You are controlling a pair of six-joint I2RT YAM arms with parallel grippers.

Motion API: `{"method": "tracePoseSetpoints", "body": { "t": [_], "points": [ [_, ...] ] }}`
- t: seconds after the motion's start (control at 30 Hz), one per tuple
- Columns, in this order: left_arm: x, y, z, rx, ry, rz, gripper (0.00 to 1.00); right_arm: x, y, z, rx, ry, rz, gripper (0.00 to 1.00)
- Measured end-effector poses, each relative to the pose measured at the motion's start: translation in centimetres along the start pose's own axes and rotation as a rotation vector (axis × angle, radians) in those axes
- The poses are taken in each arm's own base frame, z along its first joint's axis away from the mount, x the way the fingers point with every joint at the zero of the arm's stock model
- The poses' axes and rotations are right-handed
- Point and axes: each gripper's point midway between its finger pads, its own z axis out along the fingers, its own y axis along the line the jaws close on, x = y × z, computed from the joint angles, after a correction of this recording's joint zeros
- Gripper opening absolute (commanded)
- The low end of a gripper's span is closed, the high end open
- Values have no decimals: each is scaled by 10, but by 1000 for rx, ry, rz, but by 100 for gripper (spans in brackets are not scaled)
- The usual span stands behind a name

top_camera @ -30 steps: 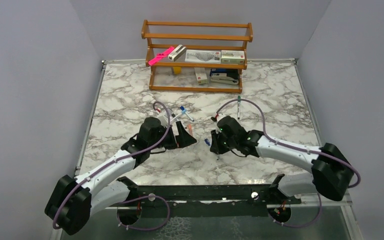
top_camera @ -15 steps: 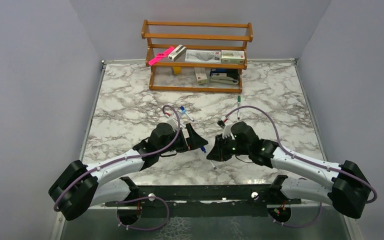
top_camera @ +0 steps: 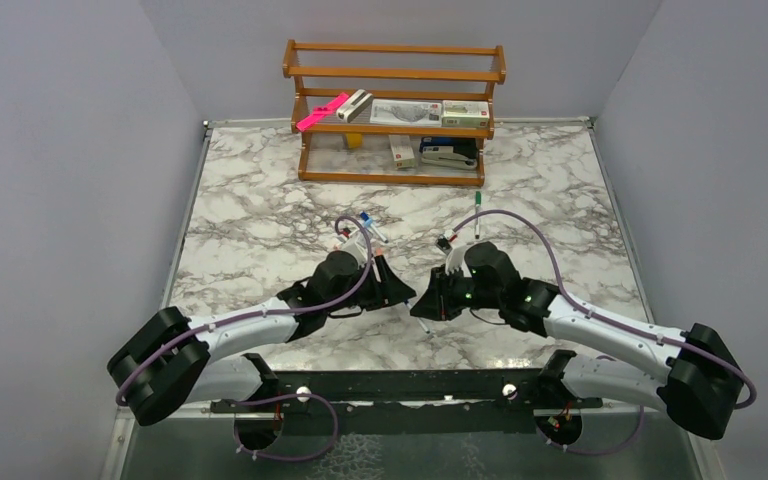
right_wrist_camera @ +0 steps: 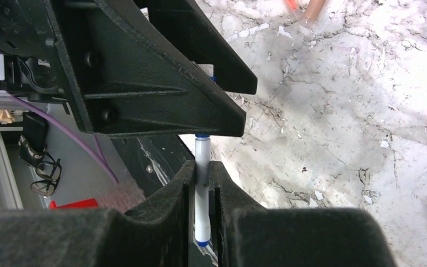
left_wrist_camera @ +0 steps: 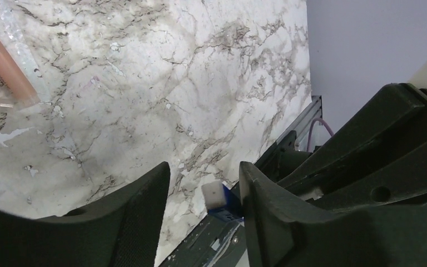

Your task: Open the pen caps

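**Blue pen gripped, cap not yet pulled**

My right gripper [right_wrist_camera: 202, 164] is clamped tight on the white barrel of a blue pen [right_wrist_camera: 202, 151], holding it well above the table [top_camera: 260, 200] and pointing it toward my other hand. My left gripper [left_wrist_camera: 204, 171] has its fingers apart, one on each side of the pen's blue cap [left_wrist_camera: 218, 196]. The cap sits in the gap, close against one finger, with clear space on the other side. Nothing is squeezed there yet.

As I judge it, this pen is at the step before the pull. The cap is on, and I have to close my left fingers on it and draw my hands apart.

The rest of the job looks undone. A green pen [top_camera: 477, 212] and a second blue pen [top_camera: 369, 226] lie farther back on the table, close behind my hands, and an orange pen [left_wrist_camera: 3, 58] lies by the left one. They are too small for me to tell whether their caps are on.
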Motion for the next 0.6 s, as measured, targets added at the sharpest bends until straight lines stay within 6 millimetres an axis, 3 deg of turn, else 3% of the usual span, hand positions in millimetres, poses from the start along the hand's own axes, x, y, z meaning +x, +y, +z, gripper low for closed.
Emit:
{"method": "tracePoseSetpoints", "body": {
  "t": [0.13, 0.27, 0.47, 0.6],
  "points": [
    [-1, -3, 1, 8, -4, -3, 27, 0, 0, 0, 1, 1, 3, 12],
    [-3, -7, 3, 17, -8, -5, 19, 1, -1, 1, 1, 1, 5, 13],
    [-5, -12, 7, 24, -8, -4, 15, 4, -2, 1, 3, 8, 14, 39],
    [-3, -8, 8, 11, -3, -6, 15, 4, -2, 1, 3, 8, 14, 46]
  ]
}}
